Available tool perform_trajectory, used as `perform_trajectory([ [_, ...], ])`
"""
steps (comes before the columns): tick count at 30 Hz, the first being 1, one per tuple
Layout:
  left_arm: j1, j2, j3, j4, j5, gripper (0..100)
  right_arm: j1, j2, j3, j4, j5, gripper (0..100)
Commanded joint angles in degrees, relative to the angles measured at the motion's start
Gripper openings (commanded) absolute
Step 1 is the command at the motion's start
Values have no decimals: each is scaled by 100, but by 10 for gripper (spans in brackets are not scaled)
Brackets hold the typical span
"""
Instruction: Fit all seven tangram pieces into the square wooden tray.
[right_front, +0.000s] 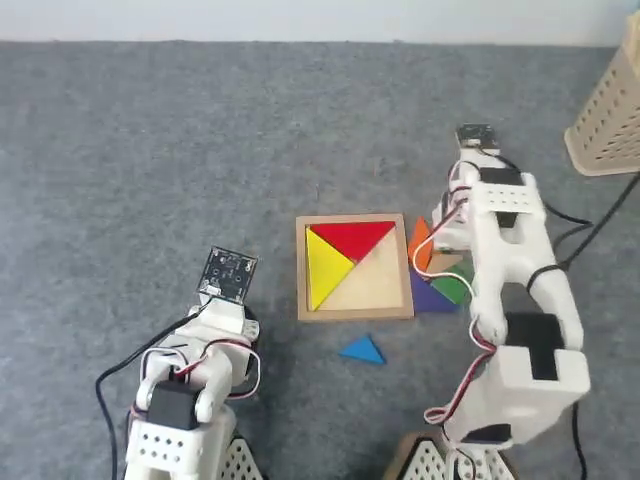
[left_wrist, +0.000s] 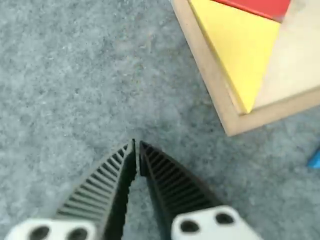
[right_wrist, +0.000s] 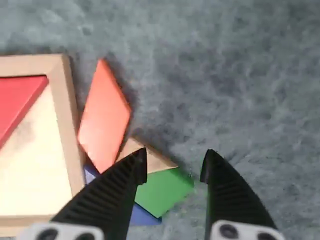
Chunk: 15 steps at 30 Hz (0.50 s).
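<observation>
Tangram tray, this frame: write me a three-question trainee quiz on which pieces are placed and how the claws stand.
1. True or false: the yellow triangle lies inside the tray.
2. Which piece lies by itself on the carpet, touching nothing else? A the yellow triangle; B the blue triangle; C no piece.
3. Fill in: the right claw is ____ (open or shut).
Key: 1 true; 2 B; 3 open.
</observation>
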Motion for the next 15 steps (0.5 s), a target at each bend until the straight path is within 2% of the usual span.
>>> perform_trajectory([
  [1,-18,-114,-101,35,35,12,48,-31,-299,-40,88,95],
  [3,-18,-114,-101,35,35,12,48,-40,-308,-40,97,53],
  [10,-18,-114,-101,35,35,12,-40,-233,-589,470,290,147],
  [15,-18,-114,-101,35,35,12,-277,-919,-967,743,202,148],
])
